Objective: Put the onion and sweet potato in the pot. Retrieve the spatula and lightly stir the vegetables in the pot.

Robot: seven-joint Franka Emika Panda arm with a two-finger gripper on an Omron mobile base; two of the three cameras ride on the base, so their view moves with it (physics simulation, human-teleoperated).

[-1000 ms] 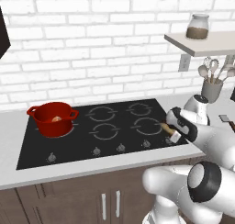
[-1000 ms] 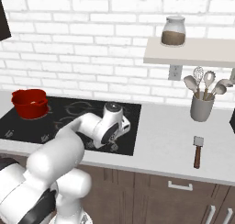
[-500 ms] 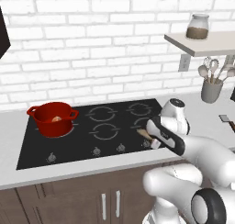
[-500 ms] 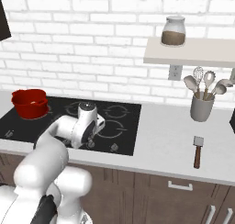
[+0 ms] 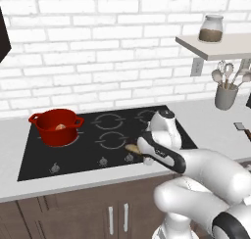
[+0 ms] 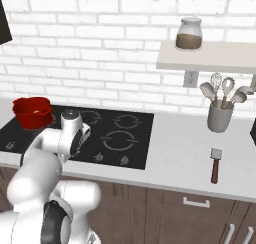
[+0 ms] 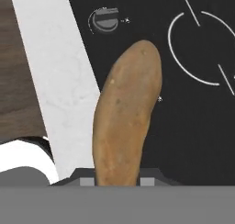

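Since a second ago we had swung the arm leftward across the cooktop [image 5: 34, 159], carrying the sweet potato [image 7: 128, 113] toward the pot [image 5: 56, 128]. At the left, the pot sat on its burner with the onion [image 5: 60, 127] already inside. Mid-cooktop, our gripper [image 5: 138, 149] was clamped on the tuber's near end, its far end jutting free. We judged it firm, stiff and fairly light, but that end-hold could let it pivot. Far right, the spatula [image 6: 215, 164] lay on the counter.
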